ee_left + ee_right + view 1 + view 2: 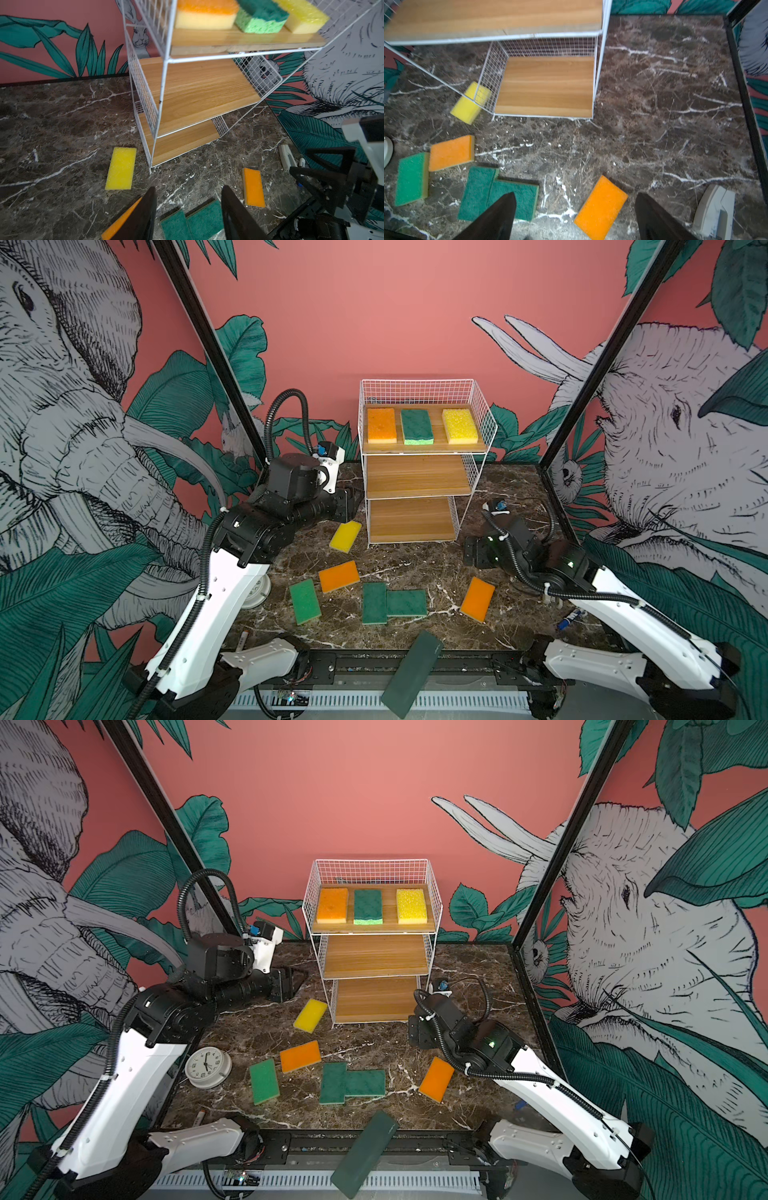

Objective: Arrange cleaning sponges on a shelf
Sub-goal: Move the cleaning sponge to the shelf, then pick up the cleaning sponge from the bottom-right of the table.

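Shelf [417, 456] at the back of the marble table [415, 572], with a strip of table between it and the wall. Top board filled: orange sponge [381, 425], green sponge [417, 427], yellow sponge [459, 426], side by side, apart, long sides parallel; likely laid one colour each as a row pattern. Middle and bottom boards bare.

Six sponges loose on the table. Yellow one [345, 536] just beside the shelf's lower left corner. Orange one [338, 576] touching a light-green one [305, 601] at a corner. Two dark green ones [394, 603] butted into an L. Second orange one [478, 599] off to the right, alone.

Left gripper [188, 209]: fingers spread, nothing between them, raised beside the shelf's left side, above the table. Right gripper [575, 216]: fingers spread wide, empty, raised well above the table in front of the shelf; lone orange sponge lying between the fingers in the right wrist view. Probably next to be picked.

Long dark slab [411, 674] overhanging the front rail; not a sponge. Clock [208, 1067] clear in a top view, mostly hidden behind the left arm elsewhere. Both grippers' finger bases cut off in the wrist views. Small items by the right table edge too blurred to name.
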Controlling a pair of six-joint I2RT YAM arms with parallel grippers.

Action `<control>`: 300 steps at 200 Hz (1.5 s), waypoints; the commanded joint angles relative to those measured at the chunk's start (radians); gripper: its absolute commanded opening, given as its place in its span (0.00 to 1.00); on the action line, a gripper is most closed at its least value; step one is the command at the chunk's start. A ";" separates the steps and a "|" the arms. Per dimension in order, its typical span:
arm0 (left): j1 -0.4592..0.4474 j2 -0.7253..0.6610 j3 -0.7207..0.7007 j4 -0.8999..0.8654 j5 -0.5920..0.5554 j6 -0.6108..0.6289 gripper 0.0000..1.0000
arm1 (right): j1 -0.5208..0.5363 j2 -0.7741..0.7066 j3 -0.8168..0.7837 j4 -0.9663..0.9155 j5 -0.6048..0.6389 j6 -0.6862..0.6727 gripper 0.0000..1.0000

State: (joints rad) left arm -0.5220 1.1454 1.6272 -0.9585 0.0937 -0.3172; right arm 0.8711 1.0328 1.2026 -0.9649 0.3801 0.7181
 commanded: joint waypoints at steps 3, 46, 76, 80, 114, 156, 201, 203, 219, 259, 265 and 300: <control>0.030 -0.033 -0.030 -0.023 0.054 -0.006 0.53 | -0.006 -0.039 -0.050 -0.024 -0.014 0.072 0.93; 0.076 -0.008 -0.082 0.005 0.112 -0.039 0.54 | -0.015 -0.060 -0.148 -0.017 -0.028 0.093 0.94; 0.095 -0.018 -0.130 0.057 0.132 -0.067 0.54 | -0.030 -0.075 -0.205 -0.015 -0.063 0.110 0.95; 0.097 -0.025 -0.142 0.063 0.130 -0.070 0.54 | -0.033 -0.077 -0.212 -0.014 -0.073 0.113 0.95; 0.177 -0.048 -0.210 0.080 0.189 -0.081 0.54 | -0.046 -0.089 -0.287 -0.015 -0.112 0.177 0.96; 0.290 -0.058 -0.259 0.107 0.253 -0.098 0.52 | -0.046 -0.091 -0.378 -0.004 -0.128 0.272 0.98; 0.340 -0.060 -0.340 0.157 0.284 -0.127 0.53 | -0.047 -0.082 -0.444 -0.028 -0.125 0.360 0.99; 0.343 -0.058 -0.343 0.158 0.286 -0.128 0.53 | -0.047 -0.082 -0.448 -0.030 -0.122 0.369 0.99; 0.376 -0.047 -0.361 0.160 0.300 -0.133 0.53 | -0.047 -0.085 -0.478 -0.025 -0.114 0.419 0.99; 0.433 -0.029 -0.402 0.157 0.322 -0.129 0.53 | -0.055 -0.077 -0.528 -0.003 -0.154 0.495 0.99; 0.436 -0.025 -0.410 0.161 0.322 -0.131 0.53 | -0.057 -0.076 -0.536 0.002 -0.164 0.502 0.99; 0.440 0.008 -0.444 0.202 0.341 -0.153 0.53 | -0.070 -0.060 -0.560 0.072 -0.203 0.517 0.99</control>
State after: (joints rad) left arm -0.0879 1.1358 1.2045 -0.7940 0.4053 -0.4484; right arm 0.8127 0.9600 0.6552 -0.9405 0.2039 1.1450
